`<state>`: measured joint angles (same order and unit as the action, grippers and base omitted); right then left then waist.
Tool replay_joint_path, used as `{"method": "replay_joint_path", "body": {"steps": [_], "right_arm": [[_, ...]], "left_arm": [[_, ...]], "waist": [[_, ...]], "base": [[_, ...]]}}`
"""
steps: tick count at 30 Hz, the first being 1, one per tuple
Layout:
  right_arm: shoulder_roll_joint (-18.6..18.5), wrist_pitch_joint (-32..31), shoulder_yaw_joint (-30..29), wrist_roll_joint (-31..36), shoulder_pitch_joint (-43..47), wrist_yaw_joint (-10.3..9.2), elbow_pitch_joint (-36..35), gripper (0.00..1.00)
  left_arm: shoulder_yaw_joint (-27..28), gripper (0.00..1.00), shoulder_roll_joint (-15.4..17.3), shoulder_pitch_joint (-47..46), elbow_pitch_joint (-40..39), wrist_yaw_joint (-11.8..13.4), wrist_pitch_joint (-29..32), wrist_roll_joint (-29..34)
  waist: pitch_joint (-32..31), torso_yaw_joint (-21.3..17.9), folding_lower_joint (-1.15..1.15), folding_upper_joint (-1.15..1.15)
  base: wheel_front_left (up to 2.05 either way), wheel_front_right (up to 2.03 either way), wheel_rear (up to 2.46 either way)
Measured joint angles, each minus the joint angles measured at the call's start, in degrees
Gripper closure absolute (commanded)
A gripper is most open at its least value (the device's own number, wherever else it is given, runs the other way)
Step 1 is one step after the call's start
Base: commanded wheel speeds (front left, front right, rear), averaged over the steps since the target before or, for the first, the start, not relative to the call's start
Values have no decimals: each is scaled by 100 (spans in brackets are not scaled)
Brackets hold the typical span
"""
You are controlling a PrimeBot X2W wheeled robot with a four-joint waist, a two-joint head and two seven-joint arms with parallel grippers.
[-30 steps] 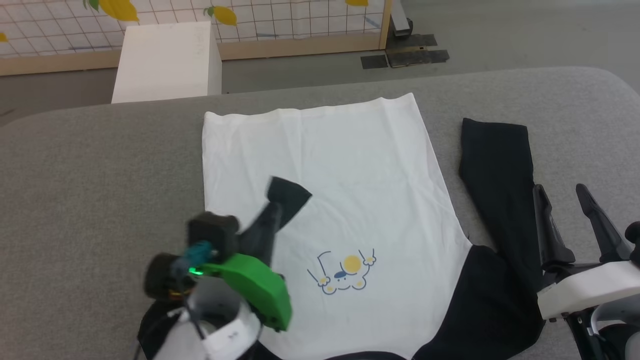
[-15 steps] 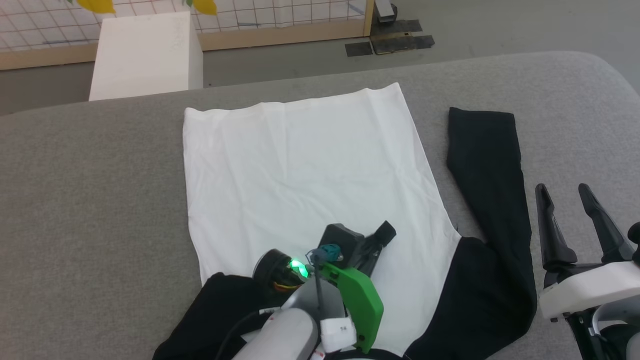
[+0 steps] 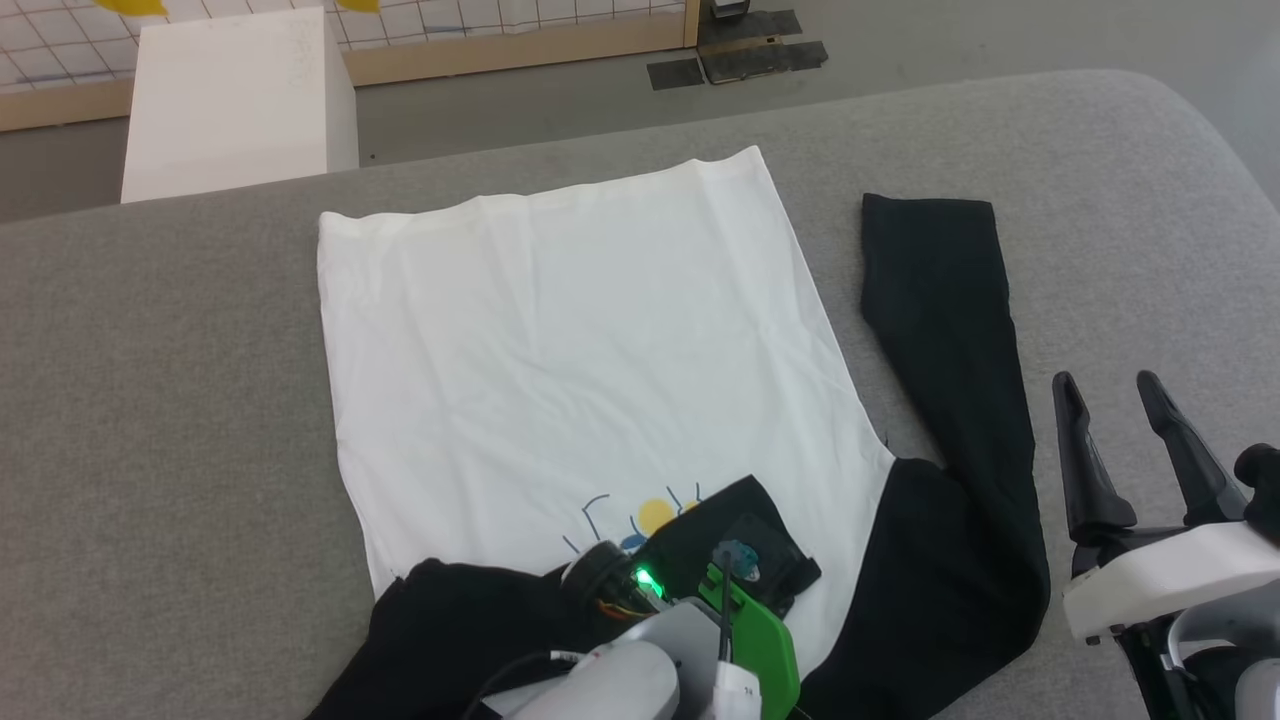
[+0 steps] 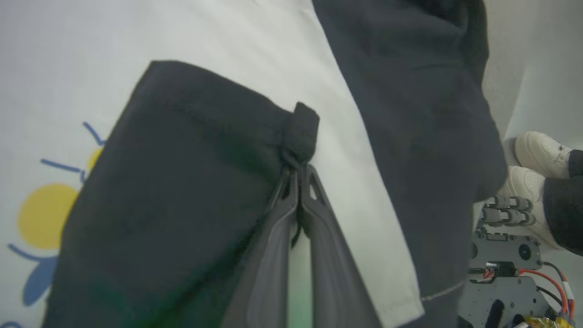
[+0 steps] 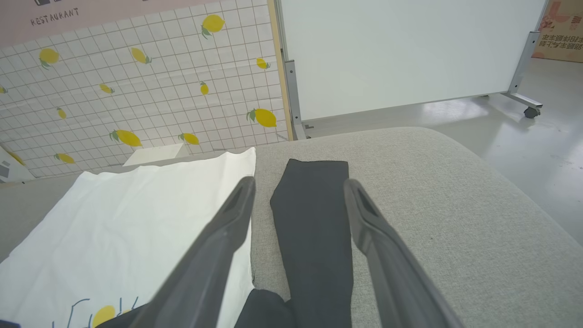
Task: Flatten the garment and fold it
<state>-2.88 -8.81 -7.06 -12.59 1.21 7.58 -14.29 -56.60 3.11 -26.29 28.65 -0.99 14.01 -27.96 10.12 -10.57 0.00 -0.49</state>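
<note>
With the left hand (image 4: 298, 169) clamped on a cuff (image 4: 303, 132) of the shirt (image 3: 560, 330), the open, empty right hand (image 3: 1107, 390) has the other sleeve (image 3: 945, 330) at ten o'clock, lying twelve-to-six.

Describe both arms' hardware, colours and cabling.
Left gripper: two long dark tapered fingers; behind them a green plastic cover, a lit green LED, a black cable and a pale grey forearm. Right gripper: matching dark fingers on a white housing.

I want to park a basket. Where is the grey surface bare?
Wide bare grey surface left of the shirt and right of the outstretched sleeve, beyond the right pincer. Crowded at the front, where the left pincer grips the folded sleeve.
</note>
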Motion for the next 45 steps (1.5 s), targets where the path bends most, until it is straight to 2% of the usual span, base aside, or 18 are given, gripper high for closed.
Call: {"method": "replay_joint_path", "body": {"steps": [3,6,13,16,26,29,35,40,42,43,45], "right_arm": [[0,0,57,-1,-16,0,29,0],[0,1,130,-1,-62,0,59,0],[0,25,144,-12,-127,0,113,0],[0,26,105,-12,-117,0,127,0],[3,55,322,-81,-135,0,148,0],[0,75,316,-108,-140,0,207,0],[0,129,328,-119,-236,0,316,0],[0,176,407,-121,-255,0,378,0],[0,178,422,-129,-274,0,400,0],[0,179,424,-129,-275,0,406,0],[0,179,420,-129,-276,0,416,0]], "left_arm": [[-244,100,0,-189,118,16,-62,-288],[-417,100,-2,-341,157,160,-238,-654],[-506,100,-8,-1005,70,723,-818,-1405],[-490,100,-9,-1267,116,888,-984,-1642],[-644,100,-8,-2074,949,1393,-1233,-2043],[-882,100,-10,-2197,1037,1361,-1210,-2153],[-1532,100,-15,-2177,1057,996,-695,-2356],[-1640,100,-15,-2047,1058,798,-409,-2308],[-1650,51,-15,-1954,1060,694,-259,-2296],[-1653,0,-15,-1922,1057,656,-234,-2296],[-1655,0,-15,-1894,1034,639,-231,-2297]], "waist": [[24,-22,0,0],[40,-58,0,0],[12,-123,0,0],[-31,-103,0,0],[72,-169,0,0],[141,-229,0,0],[245,-349,0,0],[253,-423,0,0],[246,-443,0,0],[242,-446,0,0],[232,-441,0,0]], "base": [[0,0,0],[0,0,0],[0,0,0],[0,0,0],[0,0,0],[0,0,0],[0,0,0],[0,0,0],[0,0,0],[0,0,0],[0,0,0]]}}
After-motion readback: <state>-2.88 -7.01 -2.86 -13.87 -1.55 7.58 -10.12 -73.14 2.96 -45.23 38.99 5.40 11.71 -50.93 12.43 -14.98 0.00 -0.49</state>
